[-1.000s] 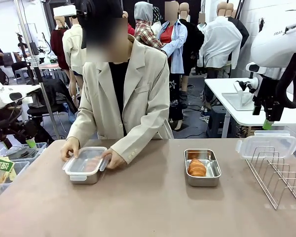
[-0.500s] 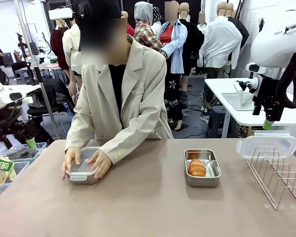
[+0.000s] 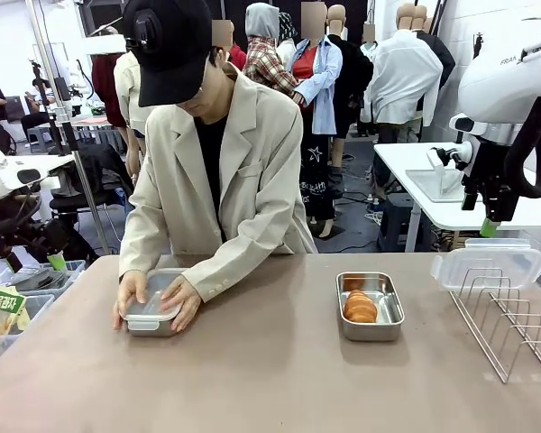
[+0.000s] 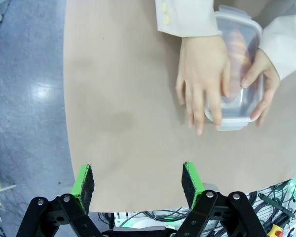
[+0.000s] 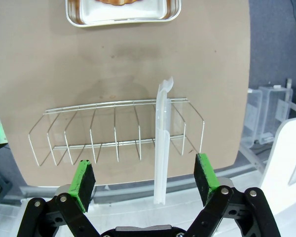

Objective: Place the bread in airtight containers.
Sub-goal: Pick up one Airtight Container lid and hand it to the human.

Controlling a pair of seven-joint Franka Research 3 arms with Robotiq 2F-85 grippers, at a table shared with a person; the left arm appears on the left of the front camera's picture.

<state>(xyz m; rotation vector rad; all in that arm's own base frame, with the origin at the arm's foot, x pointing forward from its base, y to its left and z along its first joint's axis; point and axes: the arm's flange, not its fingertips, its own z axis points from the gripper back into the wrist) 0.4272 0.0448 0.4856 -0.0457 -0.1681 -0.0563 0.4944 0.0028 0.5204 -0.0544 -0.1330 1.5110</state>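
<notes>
Pressing down, the person's hands (image 3: 182, 298) lie flat on the lidded container (image 3: 150, 322).
Over the table (image 3: 270, 379), left gripper (image 4: 138, 180) and right gripper (image 5: 145, 173) hover, fingers spread wide, empty.

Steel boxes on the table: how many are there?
2. One small shiny steel box, lidded, sits under the person's hands at the left; the other, open, holds a golden ridged roll right of centre.

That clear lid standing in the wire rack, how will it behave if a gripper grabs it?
The lid looks thin clear plastic, so probably light and slightly bendy. Its smooth faces may slip in a grip. Standing on edge in the rack, it could snag a wire when lifted.
</notes>
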